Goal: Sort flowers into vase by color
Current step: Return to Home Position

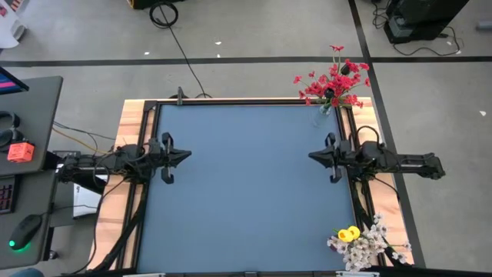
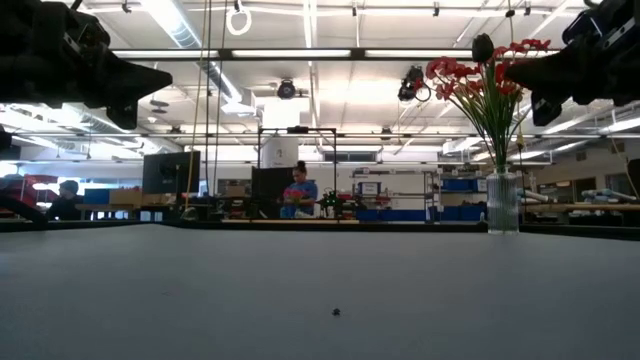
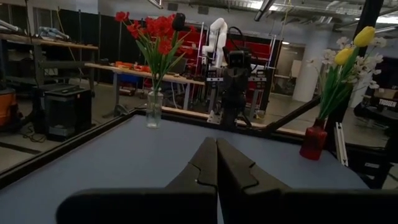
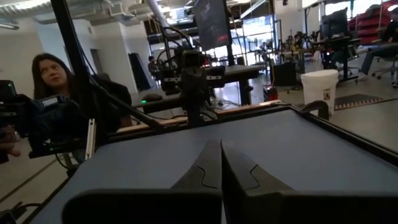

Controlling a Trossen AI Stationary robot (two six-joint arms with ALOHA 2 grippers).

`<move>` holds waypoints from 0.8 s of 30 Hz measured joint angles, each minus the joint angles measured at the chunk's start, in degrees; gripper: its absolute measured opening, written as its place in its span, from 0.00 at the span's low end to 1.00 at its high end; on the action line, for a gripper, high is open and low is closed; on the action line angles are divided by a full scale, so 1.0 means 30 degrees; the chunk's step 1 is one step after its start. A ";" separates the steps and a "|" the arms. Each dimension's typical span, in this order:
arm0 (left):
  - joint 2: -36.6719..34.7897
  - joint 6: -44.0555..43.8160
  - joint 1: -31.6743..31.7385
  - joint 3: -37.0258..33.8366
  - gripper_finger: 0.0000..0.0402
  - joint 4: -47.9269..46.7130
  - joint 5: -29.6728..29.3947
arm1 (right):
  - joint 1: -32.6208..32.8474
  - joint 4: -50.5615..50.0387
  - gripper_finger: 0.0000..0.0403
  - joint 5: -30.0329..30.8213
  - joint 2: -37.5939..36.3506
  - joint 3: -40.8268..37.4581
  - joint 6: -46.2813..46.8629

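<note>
Tulips point(image 3: 364, 36), whitish sprays point(image 3: 375, 61) in red vase point(image 3: 313, 142)

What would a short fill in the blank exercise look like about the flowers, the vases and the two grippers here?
The clear glass vase holds dark and ____ flowers.
The yellow flowers share the red vase with ____ flowers.
Both vases stand on the ____ arm's side of the table.
The left gripper and right gripper are both ____, holding nothing.
Missing words: red, white, right, shut.
</note>
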 joint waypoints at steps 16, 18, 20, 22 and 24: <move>0.0561 -0.1262 0.0044 0.0021 0.07 -0.1626 -0.0124 | 0.0000 0.0511 0.00 -0.0503 0.0000 -0.0844 -0.0210; 0.0555 -0.1657 0.0044 0.0130 0.07 -0.1889 -0.0129 | 0.0000 0.0313 0.00 -0.0503 0.0000 -0.0844 -0.0217; 0.0546 -0.1688 0.0044 0.0151 0.06 -0.1898 -0.0242 | 0.0102 0.0111 0.00 -0.0503 0.0000 -0.0844 -0.0142; 0.0546 -0.1503 0.0044 0.0160 0.04 -0.1915 -0.0270 | 0.0230 0.0005 0.00 -0.0503 0.0000 -0.0844 -0.0130; 0.0546 -0.1225 0.0044 0.0168 0.03 -0.1913 -0.0273 | 0.0381 -0.0111 0.00 -0.0503 0.0000 -0.0844 -0.0139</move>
